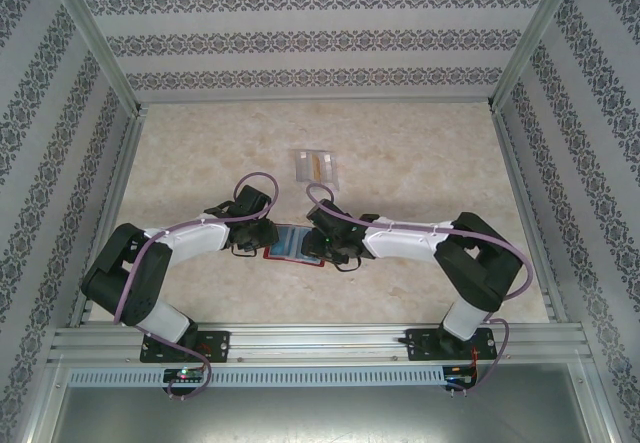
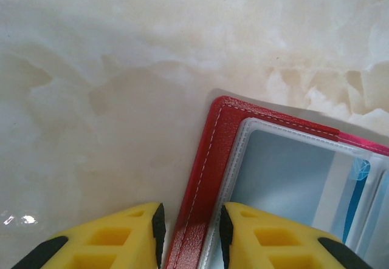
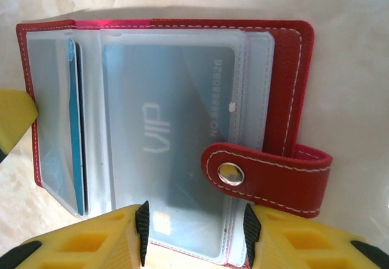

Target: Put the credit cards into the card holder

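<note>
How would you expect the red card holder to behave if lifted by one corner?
The card holder would likely sag, since the snap tab lies unfastened. Its clear pockets look slick and loose, so may fan out. Thin, probably light.

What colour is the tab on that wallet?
The tab is red with white stitching and a silver snap; the right wrist view shows it best.

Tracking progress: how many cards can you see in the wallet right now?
2. A blue VIP card sits in the front pocket of the wallet. Another blue card shows edge-on in the pockets flipped left. More may be hidden behind.
</note>
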Robot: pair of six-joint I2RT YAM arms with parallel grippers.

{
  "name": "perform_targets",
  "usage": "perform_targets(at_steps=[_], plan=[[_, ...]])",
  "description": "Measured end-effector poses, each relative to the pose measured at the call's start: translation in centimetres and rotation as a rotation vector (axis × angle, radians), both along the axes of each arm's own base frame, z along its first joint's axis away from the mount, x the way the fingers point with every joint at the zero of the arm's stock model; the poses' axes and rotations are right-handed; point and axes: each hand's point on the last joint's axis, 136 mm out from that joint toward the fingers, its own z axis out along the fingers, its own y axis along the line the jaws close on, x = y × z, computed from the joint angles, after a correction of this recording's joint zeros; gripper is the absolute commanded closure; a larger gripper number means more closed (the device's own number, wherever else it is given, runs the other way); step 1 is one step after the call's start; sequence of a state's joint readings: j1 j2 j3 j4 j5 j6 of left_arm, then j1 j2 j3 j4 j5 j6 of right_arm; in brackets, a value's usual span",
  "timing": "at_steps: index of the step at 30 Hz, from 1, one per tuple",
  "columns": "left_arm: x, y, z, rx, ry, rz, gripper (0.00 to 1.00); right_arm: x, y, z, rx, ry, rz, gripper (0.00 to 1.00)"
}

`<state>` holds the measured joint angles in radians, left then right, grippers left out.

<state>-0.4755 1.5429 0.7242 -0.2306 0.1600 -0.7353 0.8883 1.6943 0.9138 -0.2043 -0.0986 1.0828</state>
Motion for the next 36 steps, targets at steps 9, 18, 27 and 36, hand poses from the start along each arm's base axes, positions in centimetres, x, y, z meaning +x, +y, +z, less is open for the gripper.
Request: perform_targets(at_steps=[9,18,27,36], plan=[[0.0,0.0,0.0,-0.001,0.000,-0.001,0.67,0.2,0.6,-0.3,0.018,0.012,-0.006,0.58],[0.0,0.0,0.0,-0.002,-0.001,-0.001,0.67,0.2,0.9,-0.2,0.032,0.011,-0.006,0.60],[0.1,-0.1,0.0,-0.006,-0.002,-0.001,0.67,0.7,1.2,1.6,0.067,-0.035,-0.002,0.59],[0.1,-0.1,0.2,-0.066,0.011,0.018,0.67,1.5,2.1,3.0,0.116,-0.090,0.015,0.59]])
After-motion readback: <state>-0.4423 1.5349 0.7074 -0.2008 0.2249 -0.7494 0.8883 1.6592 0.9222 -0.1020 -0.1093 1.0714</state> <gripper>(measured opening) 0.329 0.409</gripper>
